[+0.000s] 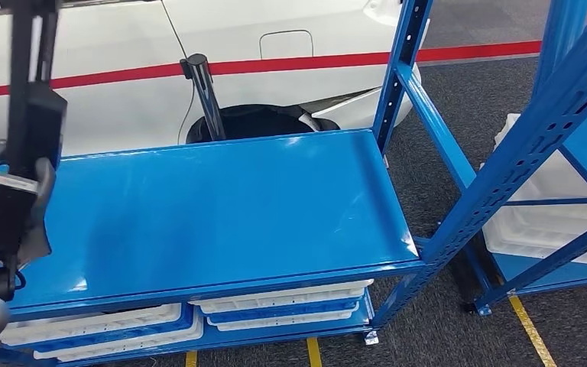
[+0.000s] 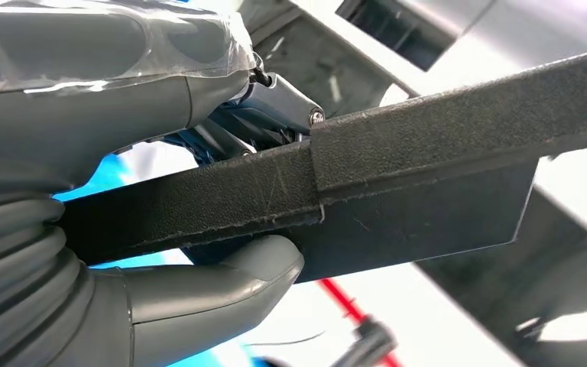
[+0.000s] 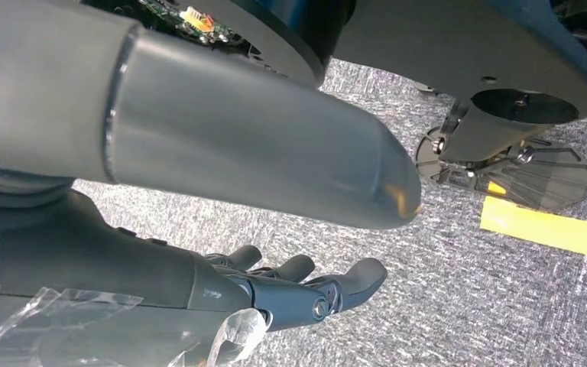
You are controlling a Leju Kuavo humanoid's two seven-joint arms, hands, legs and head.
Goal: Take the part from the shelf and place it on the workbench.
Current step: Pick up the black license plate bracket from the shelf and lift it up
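Already the left hand (image 2: 160,229) is gripping the part (image 2: 397,191), a long black textured strip with a flat plate at one side, its thumb pressing under the strip and its fingers closing over the top. From the head view the part (image 1: 34,99) is rising upright at the far left edge, held above the left end of the blue shelf (image 1: 222,206), apart from its surface. So the pick looks done and the carrying step is in hand. Further right, the shelf top is lying bare and glossy, with white trays (image 1: 283,306) stacked on the level beneath it and a white car (image 1: 275,53) standing beyond. At the right, a second blue rack (image 1: 550,122) is crossing the picture, with more white bins (image 1: 535,222) behind it. The right hand (image 3: 298,290) is hanging low over grey carpet, holding nothing, fingers loosely apart and lightly curled. No workbench is in sight, so the next move probably calls for turning away from the shelf while keeping the long part from knocking the rack's uprights, then finding the bench before lowering it.
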